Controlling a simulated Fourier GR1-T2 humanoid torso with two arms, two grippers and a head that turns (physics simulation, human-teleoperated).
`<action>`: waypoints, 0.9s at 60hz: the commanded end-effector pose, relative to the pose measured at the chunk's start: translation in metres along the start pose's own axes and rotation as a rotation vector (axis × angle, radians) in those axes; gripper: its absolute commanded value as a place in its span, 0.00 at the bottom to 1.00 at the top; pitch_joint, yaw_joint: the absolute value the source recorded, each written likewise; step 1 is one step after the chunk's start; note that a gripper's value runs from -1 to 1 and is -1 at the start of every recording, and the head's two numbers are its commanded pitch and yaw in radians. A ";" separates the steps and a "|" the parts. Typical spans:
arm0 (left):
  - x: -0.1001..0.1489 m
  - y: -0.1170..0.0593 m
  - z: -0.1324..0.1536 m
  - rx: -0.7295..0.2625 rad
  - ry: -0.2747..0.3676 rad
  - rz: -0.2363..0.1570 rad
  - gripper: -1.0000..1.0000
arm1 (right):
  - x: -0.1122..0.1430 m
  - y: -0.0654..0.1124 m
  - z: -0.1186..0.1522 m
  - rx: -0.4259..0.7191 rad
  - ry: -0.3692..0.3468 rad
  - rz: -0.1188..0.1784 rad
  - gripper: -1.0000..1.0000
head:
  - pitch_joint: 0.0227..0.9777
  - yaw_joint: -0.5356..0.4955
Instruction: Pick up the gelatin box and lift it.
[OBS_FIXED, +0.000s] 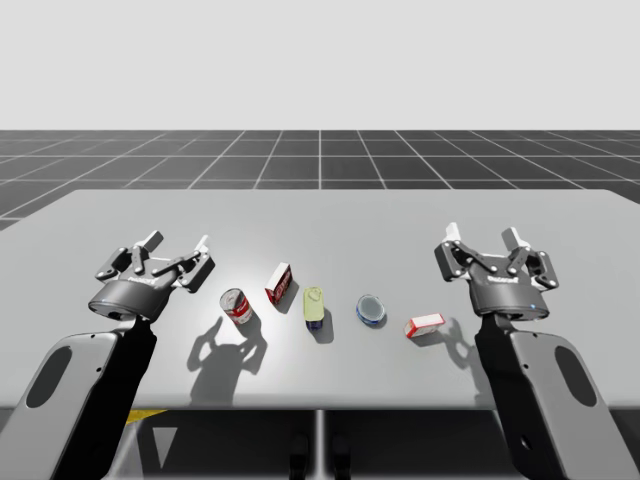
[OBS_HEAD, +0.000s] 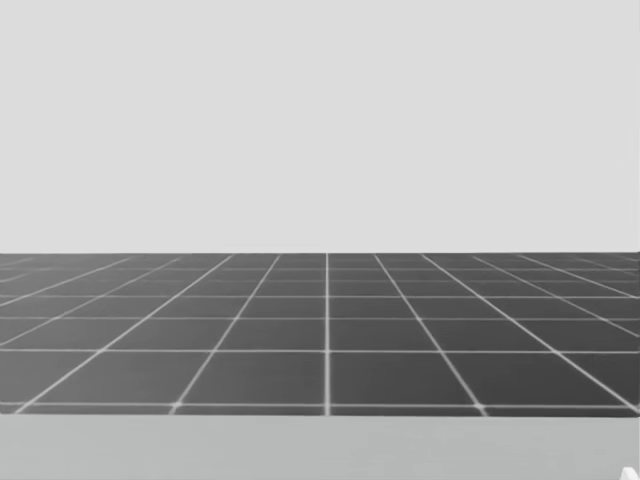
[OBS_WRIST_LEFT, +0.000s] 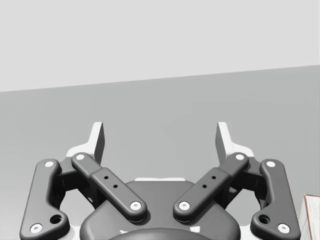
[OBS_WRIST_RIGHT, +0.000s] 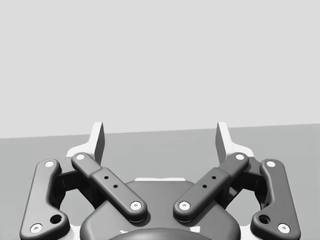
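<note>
Right gripper: 2 fingers spread wide, nothing between them, held above the table. The flat red-and-white box, probably the gelatin box, lies near the table's front edge. It sits just inboard of the robot's right arm, apart from that gripper. Row continues leftward with 4 items: blue round tin, dark blue can with a yellow-green top, upright red-and-white box, red-and-white can. The left gripper has its fingers equally spread and empty, near the can but not touching it. Head view: dark floor grid beyond the table's far edge.
</note>
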 end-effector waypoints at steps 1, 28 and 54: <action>0.000 0.000 0.000 -0.001 0.001 -0.002 0.00 | 0.001 0.002 0.005 0.022 -0.011 -0.021 0.00 | 0.10 0.54; 0.000 0.000 0.000 0.004 0.004 -0.004 0.00 | 0.002 0.004 0.003 0.075 0.023 -0.022 0.00 | 0.42 0.53; 0.000 0.000 -0.001 -0.005 0.011 -0.008 0.00 | -0.002 0.008 0.002 0.088 0.046 -0.027 0.00 | 0.75 0.42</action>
